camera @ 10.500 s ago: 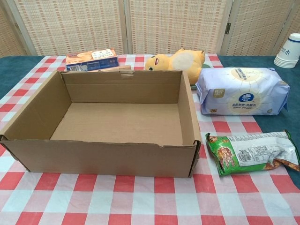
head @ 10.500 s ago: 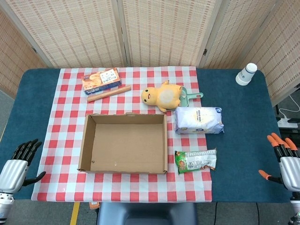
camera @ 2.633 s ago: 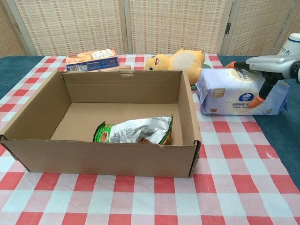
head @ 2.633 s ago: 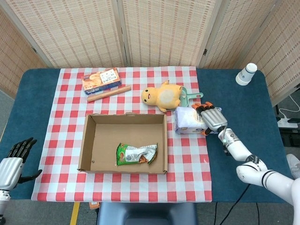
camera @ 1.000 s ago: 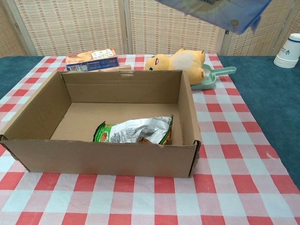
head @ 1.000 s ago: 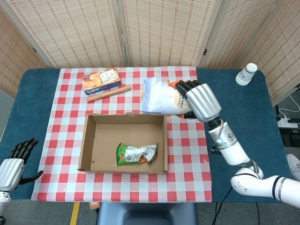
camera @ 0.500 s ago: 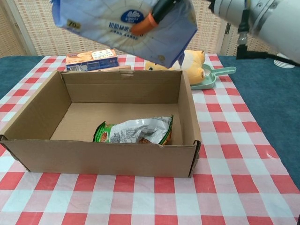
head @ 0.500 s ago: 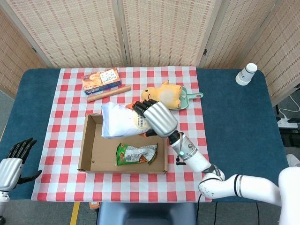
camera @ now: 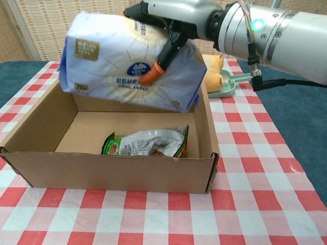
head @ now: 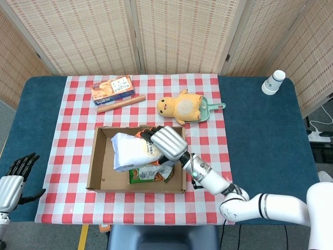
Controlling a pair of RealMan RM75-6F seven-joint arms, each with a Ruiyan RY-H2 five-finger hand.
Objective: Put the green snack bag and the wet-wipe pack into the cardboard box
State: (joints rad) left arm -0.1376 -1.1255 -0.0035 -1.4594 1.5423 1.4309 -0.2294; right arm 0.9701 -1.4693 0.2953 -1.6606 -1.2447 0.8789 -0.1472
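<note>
My right hand [head: 166,142] [camera: 171,23] grips the white-and-blue wet-wipe pack [head: 131,151] [camera: 130,66] and holds it tilted just above the inside of the cardboard box [head: 97,172] [camera: 102,171]. The green snack bag [head: 151,174] [camera: 145,143] lies crumpled on the box floor, toward its front right, partly under the pack in the head view. My left hand [head: 13,179] hangs open at the table's front left edge, far from the box and holding nothing.
Behind the box lie a yellow plush toy [head: 179,105] on a green dustpan [head: 210,108], an orange snack box [head: 112,88] and a wooden rolling pin [head: 120,103]. A paper cup stack [head: 272,82] stands at the far right.
My right hand has lifted the wet-wipe pack off the table and carried it over the box, down to its opening. The left hand has not moved.
</note>
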